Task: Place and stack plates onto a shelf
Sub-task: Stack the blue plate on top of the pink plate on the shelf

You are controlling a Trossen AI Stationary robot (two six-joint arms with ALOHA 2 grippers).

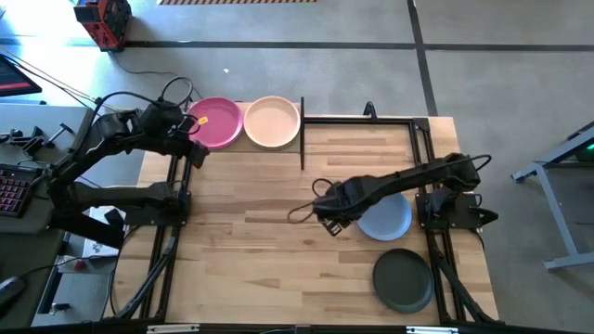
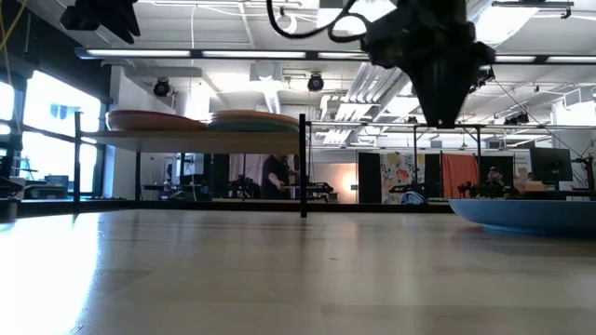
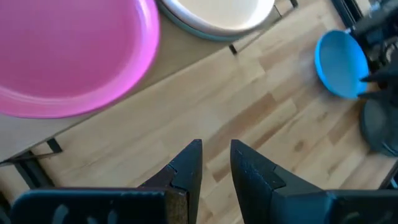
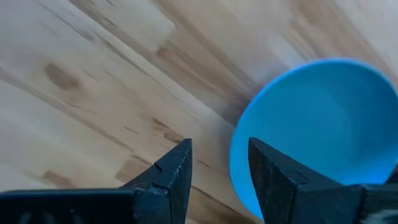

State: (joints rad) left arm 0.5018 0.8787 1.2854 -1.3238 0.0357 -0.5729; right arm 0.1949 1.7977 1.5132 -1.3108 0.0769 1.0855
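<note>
Plates on the shelf so far: pink plate, cream plate with a teal plate under it; left end effector slightly open, empty; right end effector open, empty, hovering just beside blue plate; dark plate on worktop.

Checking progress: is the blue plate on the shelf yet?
No. The blue plate lies flat on the tabletop, apart from the shelf.

floor: grey concrete | ceiling lights: long strips | window: bright
</note>
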